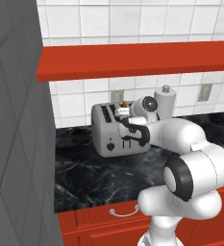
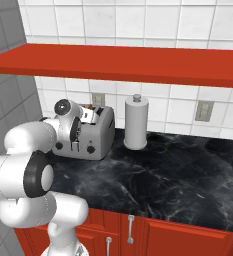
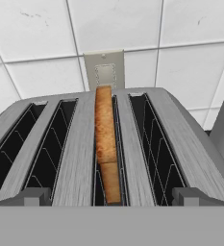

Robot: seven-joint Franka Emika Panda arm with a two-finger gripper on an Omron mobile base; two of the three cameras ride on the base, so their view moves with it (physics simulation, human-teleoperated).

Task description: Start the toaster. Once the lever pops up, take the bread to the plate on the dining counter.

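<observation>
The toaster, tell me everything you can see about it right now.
The toaster is a boxy silver-grey unit, brushed metal by its look, with rounded corners. It stands upright on the black marble countertop near the tiled wall, left of a grey canister. Its front carries black knobs and thin black levers. The hand view shows four dark slots with wire guides; the bread, a golden-brown slice, stands up out of the third slot from the left. The pincer sits just over the near edge, astride that slot.

Kitchen: tiled wall [image 2: 138, 20], marble countertop [image 2: 178, 170], toaster [image 2: 95, 135].
</observation>
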